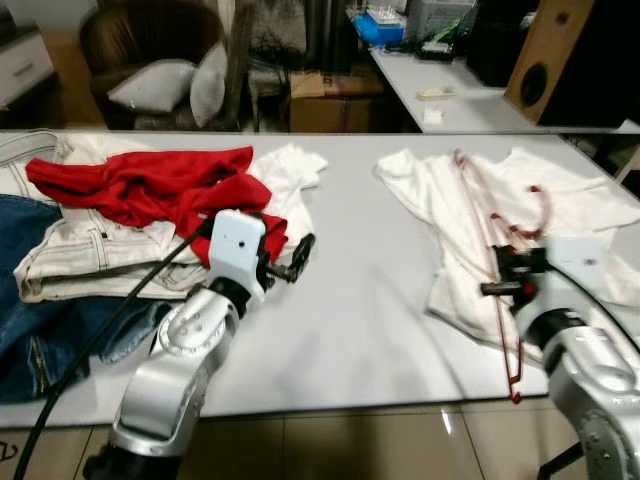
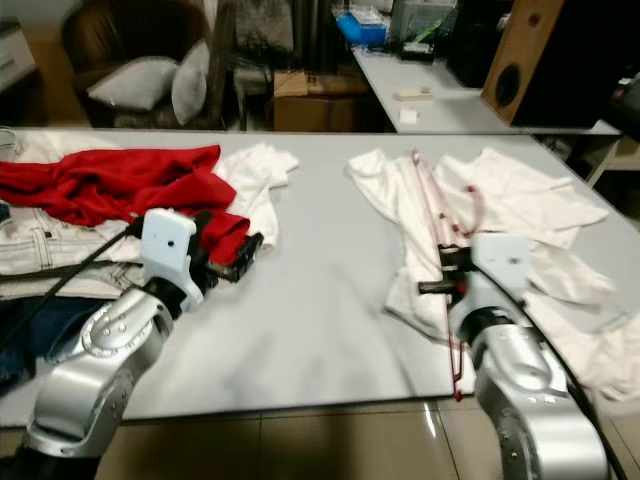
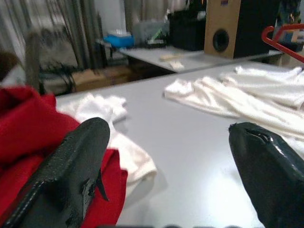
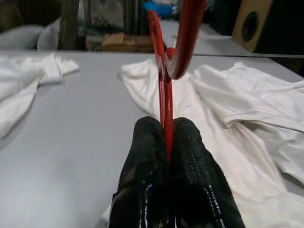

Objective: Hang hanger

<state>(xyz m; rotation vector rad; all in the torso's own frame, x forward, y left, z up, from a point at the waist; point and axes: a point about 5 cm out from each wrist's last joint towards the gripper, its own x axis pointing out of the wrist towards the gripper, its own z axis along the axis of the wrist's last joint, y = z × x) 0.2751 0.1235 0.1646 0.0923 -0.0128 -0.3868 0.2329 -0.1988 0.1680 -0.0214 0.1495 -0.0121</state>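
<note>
- The red hanger point(image 1: 505, 300) is pinched in the right claw point(image 1: 500, 278); its long axis runs near-to-far over the white T-shirt point(image 1: 560, 200), at the bench's point(image 1: 360, 300) right.
- The left claw point(image 1: 290, 262) is spread wide, well apart, beside the red garment point(image 1: 150, 185).

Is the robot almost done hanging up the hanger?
Not yet. Done: the right gripper has shut on the red hanger. In hand: it holds the hanger over the white shirt on the table. Left: getting the hanger hung somewhere; no rail is in sight. The left gripper is open, beside the red cloth.
</note>
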